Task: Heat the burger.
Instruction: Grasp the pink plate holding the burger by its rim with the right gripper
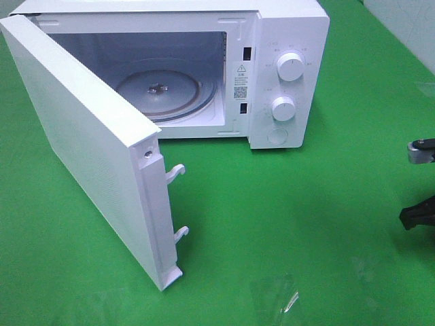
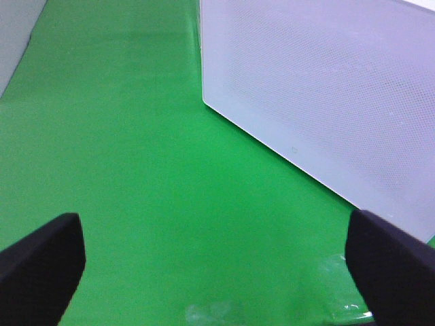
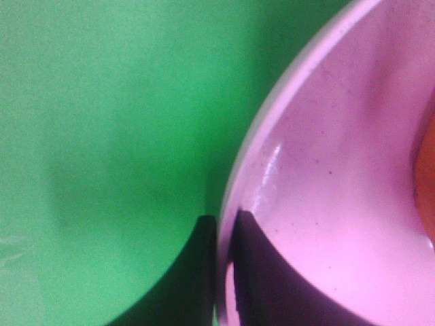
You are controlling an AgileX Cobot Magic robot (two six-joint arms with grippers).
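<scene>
Locate the white microwave (image 1: 306,34) at 12 o'clock on the green surface (image 1: 306,224). Its door (image 1: 81,142) stands fully open, swung toward 8 o'clock, with two latch hooks (image 1: 175,173) on its free edge. Inside the cavity you see the glass turntable (image 1: 160,88). The control panel is at 3 o'clock of the cavity: the upper knob (image 1: 290,68), the lower knob (image 1: 283,109) at 6 o'clock of it, then a round button (image 1: 277,136). A warning label (image 1: 241,78) is on the cavity frame. A pink plate (image 3: 326,170) shows in the right wrist view over the green surface.
</scene>
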